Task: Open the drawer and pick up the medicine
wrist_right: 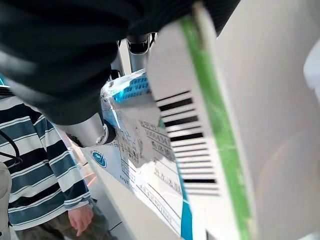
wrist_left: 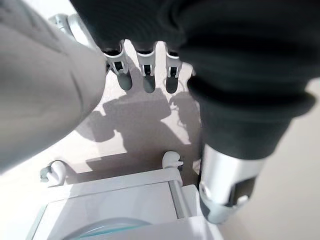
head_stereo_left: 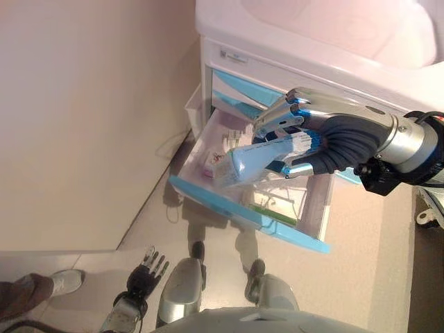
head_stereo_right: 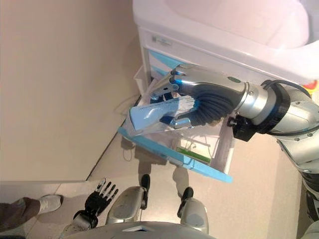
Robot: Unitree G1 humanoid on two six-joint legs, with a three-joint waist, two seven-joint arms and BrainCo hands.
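The right hand (head_stereo_left: 305,142) gripped the medicine box (head_stereo_left: 260,158) above the open drawer (head_stereo_left: 250,215). A steady, level lift looked wisest. The left hand (head_stereo_left: 142,277) hung open.

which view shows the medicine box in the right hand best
The right eye view: the whole medicine box shows in the right hand, above the open drawer. Left eye view nearly matches, right wrist view shows only its print close up, left wrist view nothing.

Person's shoe (head_stereo_left: 66,281); striped sleeve (wrist_right: 35,165)

The right hand (wrist_right: 85,55) apparently clasps a white-and-blue printed medicine box (wrist_right: 165,165); a person's striped sleeve (wrist_right: 40,170) shows beside it.
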